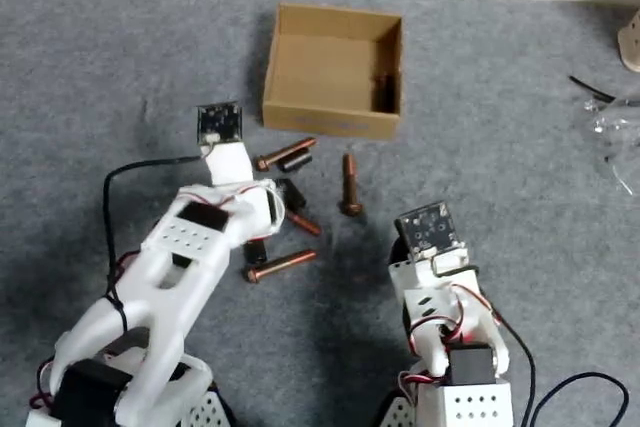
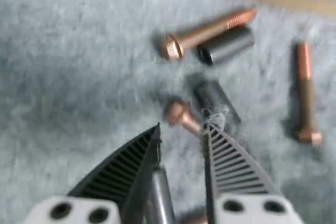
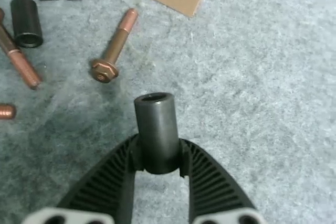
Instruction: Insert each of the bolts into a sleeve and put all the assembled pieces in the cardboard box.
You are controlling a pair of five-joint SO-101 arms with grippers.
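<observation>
Your right gripper (image 3: 157, 154) is clamped on a dark sleeve (image 3: 155, 121) and holds it above the grey counter (image 3: 262, 77), with the sleeve's open end pointing away from the wrist. Your left gripper (image 2: 182, 128) sits low over the loose parts, its fingers parted a little and nothing held between the tips. A copper bolt (image 2: 177, 112) lies just ahead of it, shaft running under 1 finger, and a second sleeve (image 2: 215, 98) lies just beside that bolt. Farther on, a long bolt (image 2: 207, 31) and a third sleeve (image 2: 227, 45) lie side by side near the cardboard box (image 1: 335, 67). A lone bolt (image 1: 350, 185) lies between the 2 arms. Something dark sits in 1 corner of the box; you cannot tell what it is.
</observation>
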